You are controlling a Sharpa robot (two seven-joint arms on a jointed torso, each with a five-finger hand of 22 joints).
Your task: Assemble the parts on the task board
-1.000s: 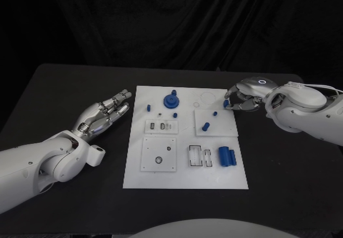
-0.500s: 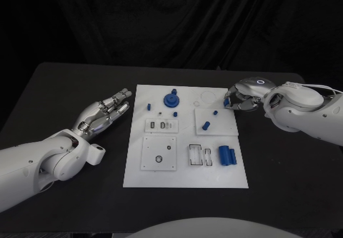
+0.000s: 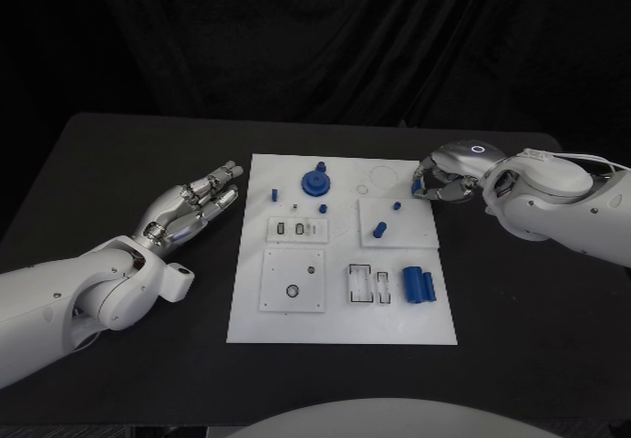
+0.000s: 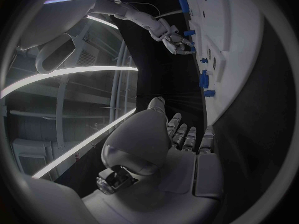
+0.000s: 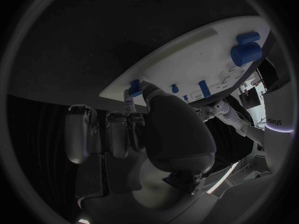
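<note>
a black table (image 3: 118, 164) spans the scene, with dark cloth (image 3: 315, 55) hanging behind its far edge.

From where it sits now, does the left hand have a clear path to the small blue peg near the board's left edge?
Probably yes. The left hand hovers open above the table just beside the task board, and nothing lies between it and the small blue peg. The right hand is at the far edge.

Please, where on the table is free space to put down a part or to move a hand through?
Bare table lies left of the task board beyond the left hand, in front of the board, and at its right edge nearer than the right hand. The board's far half is crowded with blue parts.
</note>
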